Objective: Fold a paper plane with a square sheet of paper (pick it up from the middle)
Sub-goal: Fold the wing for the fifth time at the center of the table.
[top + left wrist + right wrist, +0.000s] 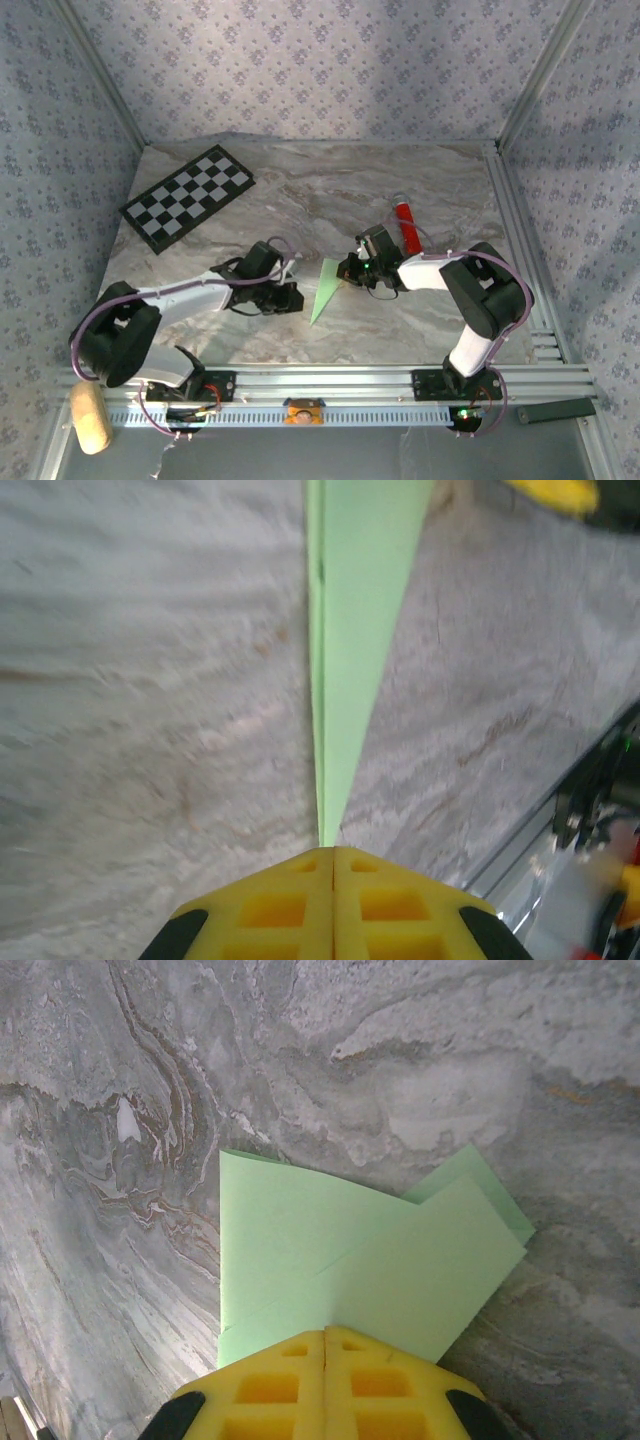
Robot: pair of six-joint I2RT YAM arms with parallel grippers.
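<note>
Near the middle of the grey marbled bench [300,200] sits a slim light green folded paper dart [323,290], its narrow point toward the arms' bases. Thin, featherlight and floppy, it would crease easily and slide on the stone, so it is probably best held along its centre fold. The left pincer [333,852] is closed on nothing near the narrow tip, and the right pincer [325,1335] is closed on the wide tail.

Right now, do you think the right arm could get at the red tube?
Probably yes: the red tube lies bare beside its wrist. But the right claw is shut on the paper plane, so it must let go first.
</note>
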